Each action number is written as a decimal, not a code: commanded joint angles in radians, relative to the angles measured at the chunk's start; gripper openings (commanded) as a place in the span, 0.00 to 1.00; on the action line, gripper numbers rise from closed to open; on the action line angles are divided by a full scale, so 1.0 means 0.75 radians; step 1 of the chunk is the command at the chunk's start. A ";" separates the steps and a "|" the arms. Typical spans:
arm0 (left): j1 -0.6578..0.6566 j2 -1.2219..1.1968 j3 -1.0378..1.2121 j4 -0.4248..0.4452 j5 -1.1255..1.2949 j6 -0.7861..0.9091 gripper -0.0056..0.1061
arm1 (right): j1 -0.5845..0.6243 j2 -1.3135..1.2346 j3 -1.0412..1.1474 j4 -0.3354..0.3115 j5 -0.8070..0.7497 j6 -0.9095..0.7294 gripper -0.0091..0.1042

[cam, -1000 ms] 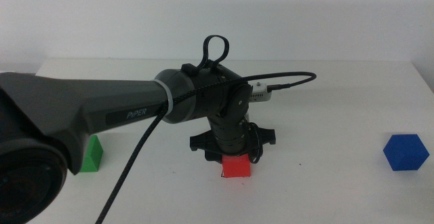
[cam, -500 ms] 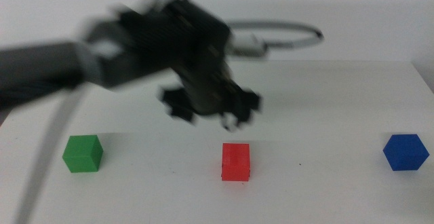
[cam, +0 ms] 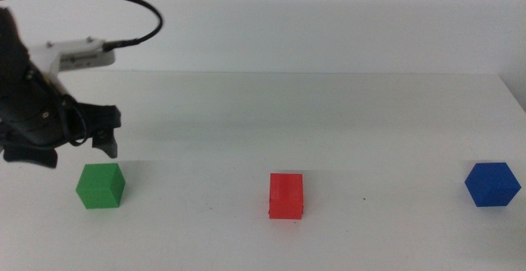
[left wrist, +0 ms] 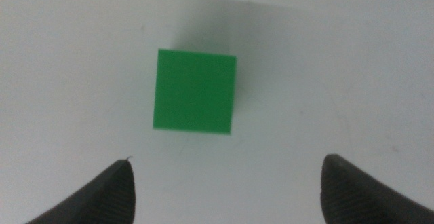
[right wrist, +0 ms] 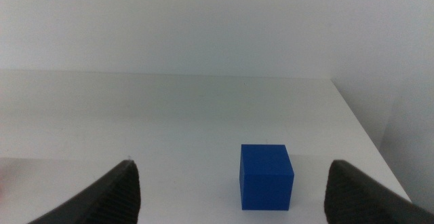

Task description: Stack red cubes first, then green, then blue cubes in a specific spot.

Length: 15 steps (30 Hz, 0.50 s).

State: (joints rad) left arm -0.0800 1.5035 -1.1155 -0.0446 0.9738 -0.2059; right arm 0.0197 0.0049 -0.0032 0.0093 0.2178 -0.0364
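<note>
The red cube [cam: 286, 195] rests alone on the white table at front centre. At the front left sits the green cube [cam: 100, 186], and my left gripper [cam: 70, 149] hovers just above and behind it. The left wrist view looks straight down on the green cube [left wrist: 194, 91], ahead of my left gripper [left wrist: 226, 161], whose jaws are open and empty. Far to the right lies the blue cube [cam: 491, 184]. The right wrist view shows the blue cube [right wrist: 266, 176] a short way ahead of my right gripper [right wrist: 232, 164], which is open, empty and out of the middle view.
The white table [cam: 329, 115] ends at a pale wall behind. Its right edge [right wrist: 366, 136] runs close to the blue cube. A black cable [cam: 123, 0] loops above the left arm.
My left gripper has let go of the red cube at centre, risen, and swung left to hover over the green cube. The cubes have not moved.
</note>
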 commanded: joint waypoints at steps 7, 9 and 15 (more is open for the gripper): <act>0.108 0.244 0.009 -0.103 -0.193 0.173 0.89 | -0.012 -0.007 0.004 -0.012 -0.011 -0.006 0.90; 0.108 0.285 0.009 -0.106 -0.233 0.181 0.89 | -0.012 -0.007 0.004 -0.012 -0.011 -0.006 0.90; 0.107 0.394 0.009 -0.139 -0.342 0.243 0.89 | -0.012 -0.007 0.004 -0.012 -0.011 -0.006 0.90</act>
State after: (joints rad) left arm -0.0007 1.7877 -1.1080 -0.1353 0.7462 -0.0367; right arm 0.0197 0.0049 -0.0032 0.0093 0.2178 -0.0364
